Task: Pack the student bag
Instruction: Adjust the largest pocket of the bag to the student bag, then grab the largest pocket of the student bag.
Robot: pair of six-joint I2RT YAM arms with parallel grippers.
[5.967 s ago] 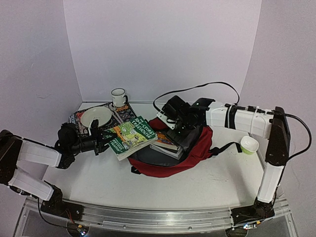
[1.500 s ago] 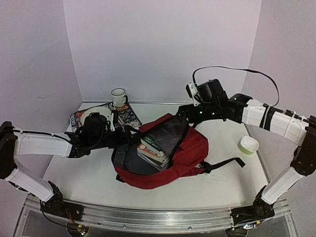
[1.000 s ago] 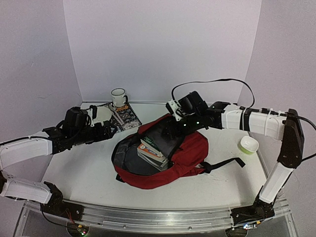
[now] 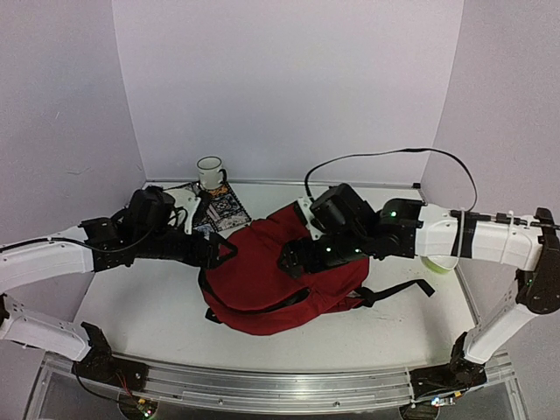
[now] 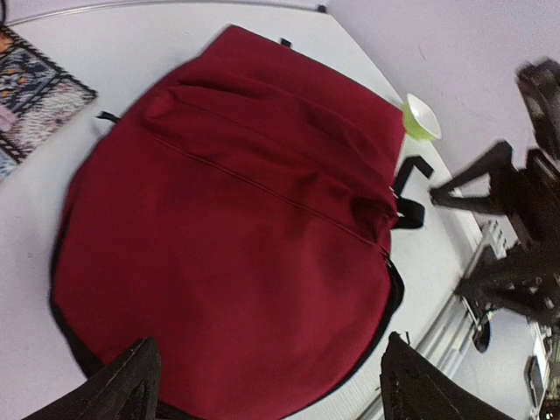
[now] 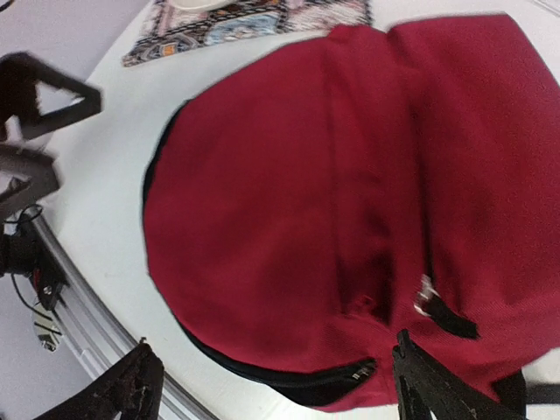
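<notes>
Lilac walls (image 4: 280, 79) on three sides, a white table (image 4: 149, 324) below. Mid-table, the student bag (image 4: 254, 284), slumped flat with its red front panel lying over the mouth, probably so as to cover the load before zipping. No seeing inside from any view, so no telling what sits in it; plump enough, though, to suggest a filled main pocket. Along the rim nearest the right wrist camera, a dark slit ending at a zipper pull (image 6: 359, 373): by the look of it, not yet zipped shut.

At the bag's left edge, the left gripper (image 4: 219, 251), spread wide and grasping nothing, aimed low across the fabric. Likely placed there to steady that side or reach for the zip. Over the bag's middle, the right gripper (image 4: 293, 260), likewise splayed and empty-handed. Cannot tell whether touching the panel or just above it. Seems poised to press the flap down.

Behind the bag, toward the far left corner, a white mug (image 4: 209, 171) next to a patterned mat (image 4: 226, 206); no view into the mug. Off to the right, near the black strap (image 4: 398, 290), a small green bowl (image 5: 420, 118) with nothing showing in it.
</notes>
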